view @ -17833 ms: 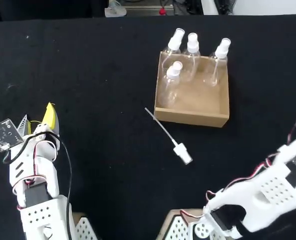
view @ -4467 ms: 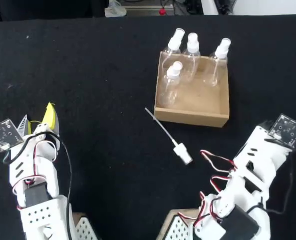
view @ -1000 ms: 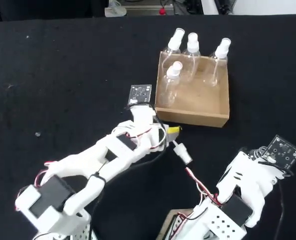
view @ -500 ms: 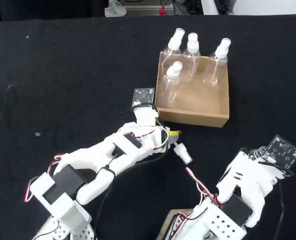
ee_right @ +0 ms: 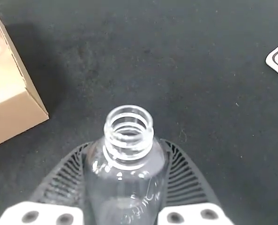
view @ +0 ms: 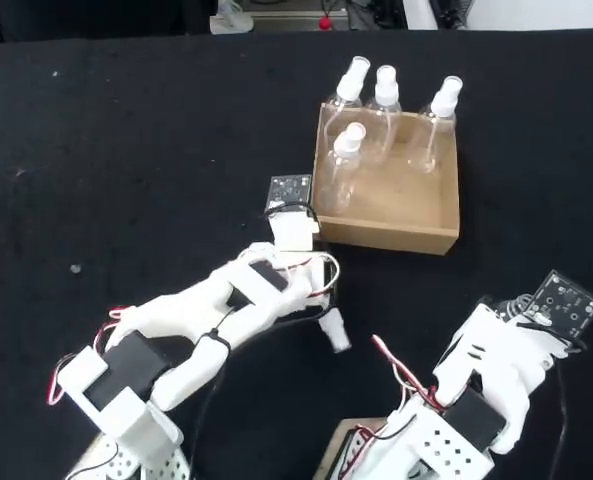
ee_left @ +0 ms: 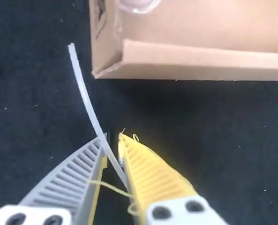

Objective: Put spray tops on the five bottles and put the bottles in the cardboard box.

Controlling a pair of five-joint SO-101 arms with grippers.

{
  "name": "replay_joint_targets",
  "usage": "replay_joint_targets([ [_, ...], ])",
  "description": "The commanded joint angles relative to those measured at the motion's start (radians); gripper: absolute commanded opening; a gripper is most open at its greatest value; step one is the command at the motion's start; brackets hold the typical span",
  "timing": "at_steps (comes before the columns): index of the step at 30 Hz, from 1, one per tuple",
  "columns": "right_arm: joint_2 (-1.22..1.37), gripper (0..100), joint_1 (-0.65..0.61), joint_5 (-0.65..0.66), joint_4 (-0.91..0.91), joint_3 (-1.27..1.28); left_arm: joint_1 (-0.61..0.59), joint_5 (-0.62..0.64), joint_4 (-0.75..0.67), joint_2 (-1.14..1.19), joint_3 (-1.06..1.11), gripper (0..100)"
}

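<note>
The counter (view: 126, 120) is viewed steeply from above by a fixed, distant camera. From each wrist, the left tool (ee_left: 113, 140) and right tool (ee_right: 128, 145) are viewed closely, facing downward. The cardboard box (view: 386, 235) is shared by all views.

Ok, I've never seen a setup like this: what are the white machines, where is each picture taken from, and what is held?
These are two small robot arms at a black table. The high view looks down from above; the other two pictures come from a camera on each arm's wrist, looking along its tool. The left tool, grey and yellow, pinches the thin tube of a loose spray top. The right tool holds an open bottle with no top yet. A cardboard box on the table holds four capped bottles.
</note>
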Motion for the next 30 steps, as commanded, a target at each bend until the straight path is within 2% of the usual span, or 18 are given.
replay_joint_targets([
  [1, -0.11, 1.5, -0.009, -0.011, -0.017, -0.007, -0.108, -0.002, 0.169, -0.048, -0.068, 4],
  [8, -0.108, 1.5, -0.012, -0.011, -0.017, -0.007, -0.377, -0.002, 0.463, -0.147, -0.117, 4],
  [12, -0.108, 1.5, -0.014, -0.011, -0.017, -0.007, -0.559, -0.005, 0.499, -0.195, -0.116, 4],
  [14, -0.108, 1.5, -0.014, -0.011, -0.015, -0.007, -0.645, -0.058, 0.499, -0.209, -0.117, 4],
  [18, -0.108, 1.5, -0.014, -0.011, -0.015, -0.007, -0.742, -0.339, 0.5, -0.242, -0.139, 4],
  [22, -0.108, 1.5, -0.014, -0.011, -0.015, -0.007, -0.719, -0.839, 0.516, -0.301, -0.143, 4],
  [25, -0.108, 1.5, -0.014, -0.011, -0.017, -0.007, -0.631, -1.152, 0.638, -0.345, -0.147, 4],
  [27, -0.108, 1.5, -0.014, -0.011, -0.017, -0.007, -0.544, -1.257, 0.74, -0.359, -0.154, 5],
  [30, -0.108, 1.5, -0.011, -0.011, -0.017, -0.007, -0.397, -1.28, 0.825, -0.364, -0.154, 13],
])
